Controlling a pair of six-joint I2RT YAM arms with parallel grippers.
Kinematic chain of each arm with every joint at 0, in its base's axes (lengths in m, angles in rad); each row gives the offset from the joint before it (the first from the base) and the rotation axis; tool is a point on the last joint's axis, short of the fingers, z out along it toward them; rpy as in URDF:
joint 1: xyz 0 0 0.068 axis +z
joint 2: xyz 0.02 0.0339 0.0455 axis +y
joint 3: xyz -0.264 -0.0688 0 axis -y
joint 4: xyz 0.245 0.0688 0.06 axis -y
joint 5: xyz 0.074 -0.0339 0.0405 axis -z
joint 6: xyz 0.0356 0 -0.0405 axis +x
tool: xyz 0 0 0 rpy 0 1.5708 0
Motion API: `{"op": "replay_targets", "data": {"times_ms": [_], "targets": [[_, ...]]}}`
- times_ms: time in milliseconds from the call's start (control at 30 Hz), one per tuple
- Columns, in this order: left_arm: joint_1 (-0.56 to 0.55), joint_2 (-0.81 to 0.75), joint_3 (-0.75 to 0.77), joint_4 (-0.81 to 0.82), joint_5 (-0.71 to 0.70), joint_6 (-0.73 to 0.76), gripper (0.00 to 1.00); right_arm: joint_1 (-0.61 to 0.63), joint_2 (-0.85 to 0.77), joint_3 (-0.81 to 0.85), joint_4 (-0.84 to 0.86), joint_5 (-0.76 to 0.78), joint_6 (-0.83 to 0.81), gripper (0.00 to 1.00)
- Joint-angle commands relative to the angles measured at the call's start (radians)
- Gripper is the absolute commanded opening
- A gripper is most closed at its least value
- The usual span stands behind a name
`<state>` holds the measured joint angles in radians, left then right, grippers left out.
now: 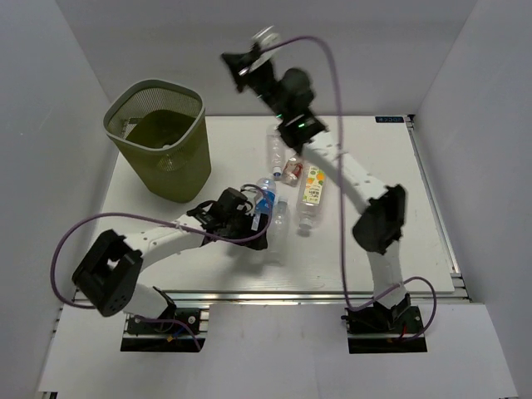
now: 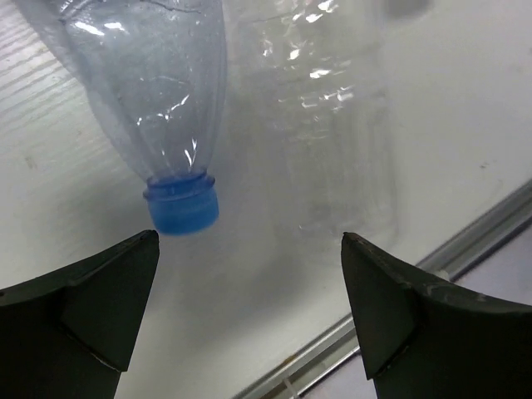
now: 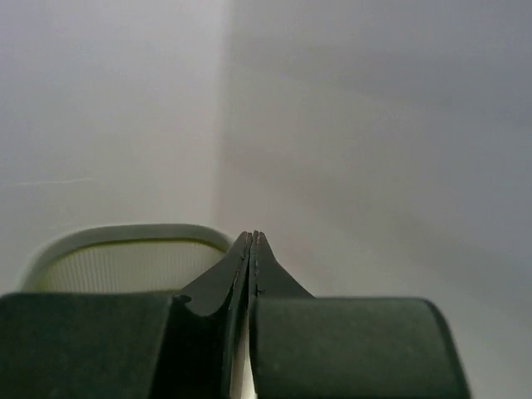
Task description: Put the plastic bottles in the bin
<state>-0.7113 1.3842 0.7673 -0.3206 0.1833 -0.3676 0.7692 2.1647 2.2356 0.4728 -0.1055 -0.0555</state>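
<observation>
Left end effector (image 2: 249, 239) is released above the surface (image 2: 465, 100). Centre it across the clear bottle (image 2: 332, 125), avoiding the blue-capped bottle (image 2: 166, 100), before clenching. Right end effector (image 3: 252, 237): clenched, empty.

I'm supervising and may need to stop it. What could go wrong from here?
The open left tool sits before a blue cap and a clear bottle lying side by side; closing might catch both or slip off the cap.
The clear bottle lies near the table edge; a nudge might roll it off.
</observation>
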Motion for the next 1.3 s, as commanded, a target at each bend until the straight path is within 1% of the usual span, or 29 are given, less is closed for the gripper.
{"op": "replay_targets", "data": {"times_ms": [0,33,67,100,133,167,233,267,300,400,433,500,533,667,700,733,767,800,833,867,900,933,967,1000,1067,1100,1133,1200,1267], "targets": [[-0.025,0.058,0.064,0.083,-0.063,-0.004,1.0,-0.132,-0.202,-0.117,-0.212,0.099,0.042,0.04],[-0.025,0.071,0.073,0.092,-0.086,0.007,1.0,-0.149,-0.303,-0.158,-0.294,0.058,0.027,0.07],[-0.025,0.081,0.073,0.103,-0.134,0.007,1.0,-0.2,-0.339,-0.304,-0.33,0.049,0.022,0.1],[-0.034,0.094,0.098,0.103,-0.165,0.007,1.0,-0.212,-0.418,-0.367,-0.389,0.035,0.005,0.16],[-0.034,0.095,0.11,0.103,-0.207,0.007,1.0,-0.228,-0.495,-0.505,-0.396,-0.003,-0.036,0.2],[-0.034,0.095,0.121,0.094,-0.27,0.018,1.0,-0.263,-0.582,-0.578,-0.398,-0.025,-0.076,0.22],[-0.034,0.104,0.151,0.084,-0.324,0.033,1.0,-0.289,-0.702,-0.849,-0.356,-0.039,-0.122,0.24],[-0.034,0.104,0.152,0.084,-0.338,0.044,1.0,-0.312,-0.77,-0.896,-0.358,-0.039,-0.13,0.24],[-0.034,0.114,0.167,0.084,-0.347,0.044,1.0,-0.318,-0.793,-1.001,-0.374,-0.04,-0.132,0.25],[-0.034,0.185,0.223,0.058,-0.393,0.071,1.0,-0.355,-0.899,-1.123,-0.442,-0.066,-0.106,0.37],[-0.034,0.211,0.239,0.049,-0.41,0.071,1.0,-0.36,-0.916,-1.146,-0.466,-0.101,-0.103,0.55],[-0.034,0.286,0.283,0.04,-0.462,0.071,1.0,-0.378,-0.982,-1.194,-0.471,-0.141,-0.106,0.8],[-0.034,0.308,0.299,0.04,-0.473,0.071,1.0,-0.383,-1.006,-1.206,-0.562,-0.163,-0.116,0.9],[-0.022,0.436,0.435,-0.023,-0.542,0.062,1.0,-0.404,-1.043,-1.199,-0.696,-0.148,-0.145,0.9],[-0.022,0.459,0.457,-0.055,-0.542,0.062,1.0,-0.409,-1.057,-1.199,-0.732,-0.149,-0.153,0.87],[-0.022,0.493,0.475,-0.066,-0.573,0.062,1.0,-0.415,-1.062,-1.197,-0.747,-0.163,-0.159,0.82],[-0.022,0.503,0.501,-0.078,-0.582,0.053,0.98,-0.421,-1.063,-1.199,-0.769,-0.195,-0.167,0.69],[-0.022,0.503,0.501,-0.078,-0.582,0.053,0.95,-0.421,-1.078,-1.202,-0.786,-0.216,-0.171,0.61],[-0.022,0.503,0.501,-0.087,-0.591,0.053,0.91,-0.42,-1.08,-1.214,-0.789,-0.226,-0.17,0.54],[-0.022,0.489,0.501,-0.078,-0.591,0.053,0.77,-0.423,-1.085,-1.225,-0.793,-0.235,-0.161,0.49],[-0.031,0.475,0.492,-0.078,-0.591,0.053,0.68,-0.421,-1.086,-1.229,-0.795,-0.241,-0.144,0.49],[-0.031,0.455,0.492,-0.066,-0.575,0.053,0.62,-0.424,-1.086,-1.246,-0.792,-0.238,-0.129,0.49],[-0.031,0.431,0.475,-0.057,-0.562,0.053,0.56,-0.426,-1.085,-1.261,-0.783,-0.231,-0.124,0.54],[-0.031,0.374,0.466,-0.057,-0.562,0.053,0.51,-0.424,-1.083,-1.274,-0.769,-0.208,-0.119,0.72],[-0.031,0.302,0.457,-0.057,-0.539,0.053,0.47,-0.429,-1.069,-1.28,-0.76,-0.192,-0.109,0.79],[-0.031,0.264,0.457,-0.057,-0.539,0.062,0.47,-0.432,-1.062,-1.28,-0.757,-0.171,-0.107,0.86],[-0.031,0.186,0.466,-0.057,-0.539,0.071,0.47,-0.429,-1.034,-1.28,-0.751,-0.16,-0.092,0.88],[-0.031,0.119,0.498,-0.057,-0.57,0.102,0.47,-0.432,-1.011,-1.285,-0.74,-0.134,-0.06,0.9],[-0.016,0.052,0.585,-0.092,-0.593,0.111,0.47,-0.439,-0.964,-1.274,-0.744,-0.17,-0.05,0.9]]}}
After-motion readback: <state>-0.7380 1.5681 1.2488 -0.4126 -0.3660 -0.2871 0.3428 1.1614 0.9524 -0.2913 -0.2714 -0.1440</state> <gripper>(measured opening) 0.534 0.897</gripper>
